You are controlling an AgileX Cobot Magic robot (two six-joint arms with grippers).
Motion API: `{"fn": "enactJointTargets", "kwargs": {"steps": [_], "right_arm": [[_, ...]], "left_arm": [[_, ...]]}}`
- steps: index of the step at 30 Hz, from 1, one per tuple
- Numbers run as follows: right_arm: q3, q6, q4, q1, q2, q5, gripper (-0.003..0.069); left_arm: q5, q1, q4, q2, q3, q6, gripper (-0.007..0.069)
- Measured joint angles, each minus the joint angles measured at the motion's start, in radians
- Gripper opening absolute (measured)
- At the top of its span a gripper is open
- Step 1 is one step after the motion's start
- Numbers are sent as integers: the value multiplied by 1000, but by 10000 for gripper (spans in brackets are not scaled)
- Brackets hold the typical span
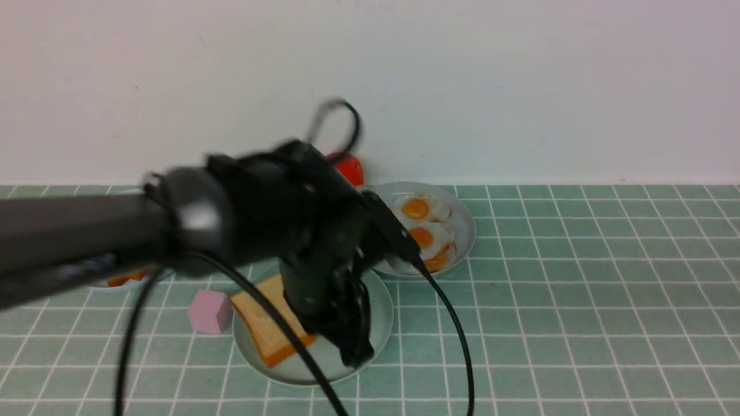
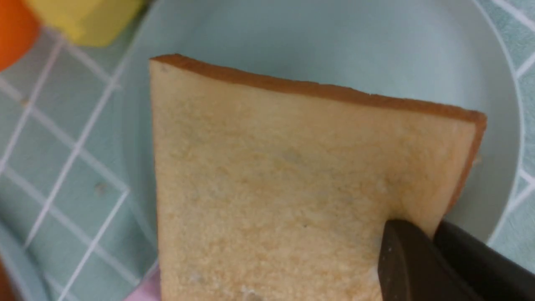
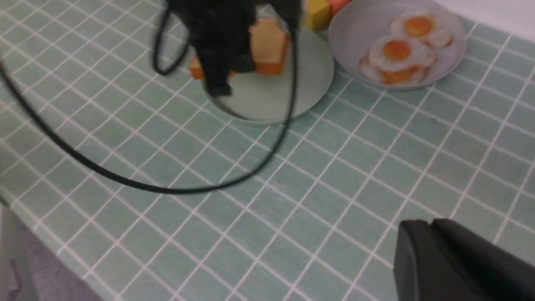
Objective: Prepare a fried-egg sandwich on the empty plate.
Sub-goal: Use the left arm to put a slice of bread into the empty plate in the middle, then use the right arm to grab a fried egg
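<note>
My left gripper (image 1: 355, 352) is shut on one edge of a single toast slice (image 1: 266, 329) and holds it tilted over the left half of the empty mint-green plate (image 1: 383, 315). I cannot tell whether the slice touches the plate. In the left wrist view the toast slice (image 2: 284, 188) fills the frame above the plate (image 2: 334, 46), pinched near a corner by the gripper (image 2: 432, 228). No stacked sandwich is in view. My right gripper (image 3: 430, 223) is shut and empty over bare tablecloth, well away from the plate (image 3: 271, 96); the front view does not show it.
A grey-blue plate (image 1: 465, 228) with several fried eggs (image 1: 422, 208) stands behind and to the right of the mint plate. A pink cube (image 1: 209, 312) lies left of it. A red object (image 1: 348, 169) and a yellow block (image 3: 316, 12) sit behind. Another plate (image 1: 124, 281) is far left, mostly hidden.
</note>
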Motion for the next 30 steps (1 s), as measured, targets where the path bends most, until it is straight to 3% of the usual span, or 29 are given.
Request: {"fn": "enactJointTargets", "kwargs": {"steps": [7, 12, 14, 15, 19, 22, 26, 29, 30], "right_arm": [[0, 0, 33, 0, 0, 28, 64], [0, 0, 34, 0, 0, 41, 83], [0, 0, 34, 0, 0, 42, 114], [0, 0, 34, 0, 0, 42, 118], [0, 3, 34, 0, 7, 33, 239], [0, 38, 34, 0, 49, -10, 320], [0, 83, 34, 0, 170, -95, 359], [-4, 95, 34, 0, 284, -168, 353], [-14, 97, 36, 0, 347, -207, 344]], "left_arm": [[-56, -3, 27, 54, 0, -54, 17], [-73, -3, 7, 56, 0, -56, 81], [-74, -3, 5, 56, 0, -61, 162], [-74, -3, 5, 56, 0, -61, 162], [-73, -3, -7, 46, 0, -80, 326], [-41, -11, -57, -9, -8, -98, 391], [-29, -47, -88, -170, -28, -139, 353], [-65, -65, -98, -323, -18, -176, 225], [-94, -68, -99, -408, 1, -201, 150]]}}
